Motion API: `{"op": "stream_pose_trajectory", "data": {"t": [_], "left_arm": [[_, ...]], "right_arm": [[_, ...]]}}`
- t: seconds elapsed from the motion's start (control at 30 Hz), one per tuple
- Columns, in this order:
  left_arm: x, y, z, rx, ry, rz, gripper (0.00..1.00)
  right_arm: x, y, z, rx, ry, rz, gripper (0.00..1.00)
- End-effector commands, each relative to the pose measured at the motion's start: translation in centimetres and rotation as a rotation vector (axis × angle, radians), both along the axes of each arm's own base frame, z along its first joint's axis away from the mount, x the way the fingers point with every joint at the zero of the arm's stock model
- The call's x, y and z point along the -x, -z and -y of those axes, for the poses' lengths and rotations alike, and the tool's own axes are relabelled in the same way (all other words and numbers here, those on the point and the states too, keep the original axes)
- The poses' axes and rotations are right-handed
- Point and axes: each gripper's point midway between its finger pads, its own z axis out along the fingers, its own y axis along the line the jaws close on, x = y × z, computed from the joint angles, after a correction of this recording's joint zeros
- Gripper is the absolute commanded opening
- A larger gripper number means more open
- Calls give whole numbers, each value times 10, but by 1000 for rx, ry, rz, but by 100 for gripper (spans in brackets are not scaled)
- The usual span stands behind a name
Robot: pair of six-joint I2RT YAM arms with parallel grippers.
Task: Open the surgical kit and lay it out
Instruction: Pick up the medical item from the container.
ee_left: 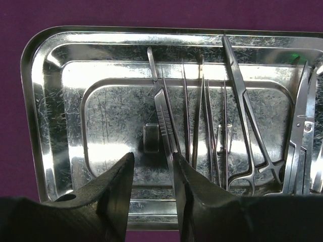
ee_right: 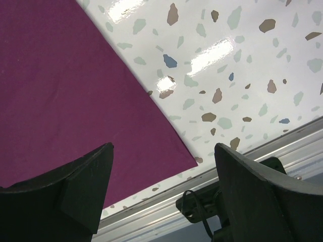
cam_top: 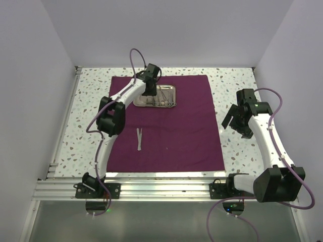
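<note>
Instruments (ee_left: 209, 126) judged light, stiff, slippery; laid in tray (ee_left: 35, 101) at far end of cloth (cam_top: 192, 131). Flat handle (ee_left: 162, 113), best taken mid-length, is straddled by left gripper (ee_left: 153, 159), half spread, nothing pinched. Right gripper (ee_right: 164, 148) spread, empty.

White bench (cam_top: 237, 83), speckled with brown, grey, blue chips, was glossy with glare. Aluminium rail (cam_top: 161, 187) ran along bench's near edge; thinner rail (cam_top: 62, 126) along its left edge. Plain pale walls (cam_top: 166, 30) rose behind and beside bench.
</note>
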Motion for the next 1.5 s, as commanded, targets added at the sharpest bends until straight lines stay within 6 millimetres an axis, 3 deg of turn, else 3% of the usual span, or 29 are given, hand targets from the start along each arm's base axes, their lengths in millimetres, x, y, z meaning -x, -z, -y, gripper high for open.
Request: {"op": "stream_pose_trajectory", "data": {"t": [0.0, 0.2, 0.43, 0.63, 0.87, 1.23, 1.47], "left_arm": [[-14, 0, -3, -10, -4, 34, 40], [-16, 14, 0, -19, 7, 16, 40], [-24, 15, 9, -19, 27, 37, 40], [-33, 21, -4, -44, -5, 45, 38], [-62, 20, -30, 11, -56, 89, 38], [-75, 33, -10, 115, 24, 107, 39], [-66, 46, 1, 132, 53, 73, 29]], "right_arm": [[-6, -11, 5, 33, -7, 25, 85], [-7, -9, 4, 28, -6, 24, 85], [-5, -5, 4, 26, 1, 12, 85], [-5, -6, 6, 33, 2, 15, 85], [-4, -5, 5, 31, 0, 8, 85], [-7, -4, 4, 27, -2, -9, 85], [-9, -4, 5, 29, 0, -10, 84]]}}
